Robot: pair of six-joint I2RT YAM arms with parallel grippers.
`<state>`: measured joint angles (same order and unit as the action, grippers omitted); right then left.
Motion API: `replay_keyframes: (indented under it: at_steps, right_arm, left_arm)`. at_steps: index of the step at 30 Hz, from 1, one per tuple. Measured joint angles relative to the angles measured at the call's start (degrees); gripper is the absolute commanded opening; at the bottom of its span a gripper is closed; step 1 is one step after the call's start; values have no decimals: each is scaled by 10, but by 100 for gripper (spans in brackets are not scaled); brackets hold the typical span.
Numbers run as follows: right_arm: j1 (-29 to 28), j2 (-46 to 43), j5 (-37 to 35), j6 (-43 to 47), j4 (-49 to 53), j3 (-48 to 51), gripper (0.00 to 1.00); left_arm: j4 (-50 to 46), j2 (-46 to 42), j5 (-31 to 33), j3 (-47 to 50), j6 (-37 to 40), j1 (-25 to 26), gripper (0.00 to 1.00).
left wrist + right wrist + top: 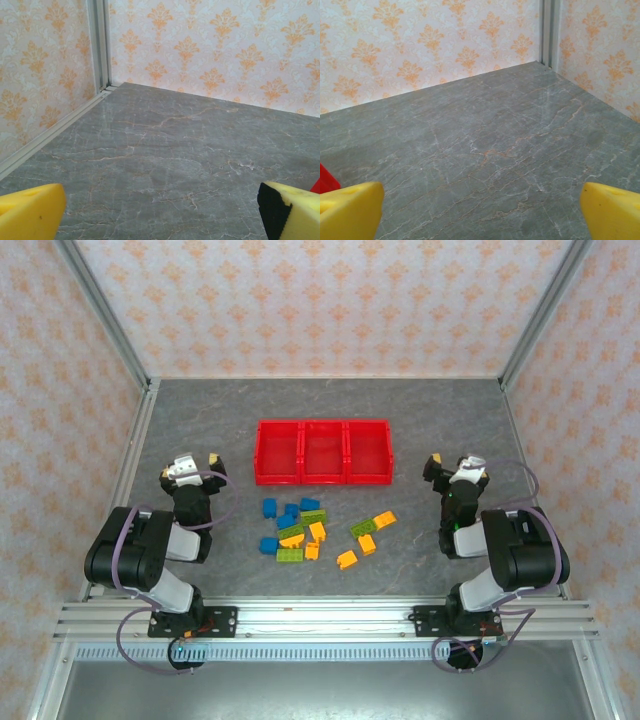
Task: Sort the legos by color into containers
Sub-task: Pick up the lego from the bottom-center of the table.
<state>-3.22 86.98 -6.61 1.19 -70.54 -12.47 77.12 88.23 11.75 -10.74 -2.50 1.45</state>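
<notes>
Legos (318, 531) loose on desk (200, 420) before red containers (322, 478); my left end effector (197, 462) and right end effector (452, 464) spread, empty.

We list one grey surface (440, 420), marbled with pale and rust veins, across the middle of the frame. Cream wall panels (320, 300) with orange floral motifs, top and both sides. Silver metal posts (105, 310), slanting in from the upper corners. Ribbed metal rails (320, 618), along the bottom.
</notes>
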Motion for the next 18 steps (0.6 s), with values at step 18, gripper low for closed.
replay_keyframes:
  at_steps: [18]
  right_arm:
    - [16, -247, 92, -294, 755, -333, 100]
  left_arm:
    - [-678, -414, 2, -271, -181, 130, 99]
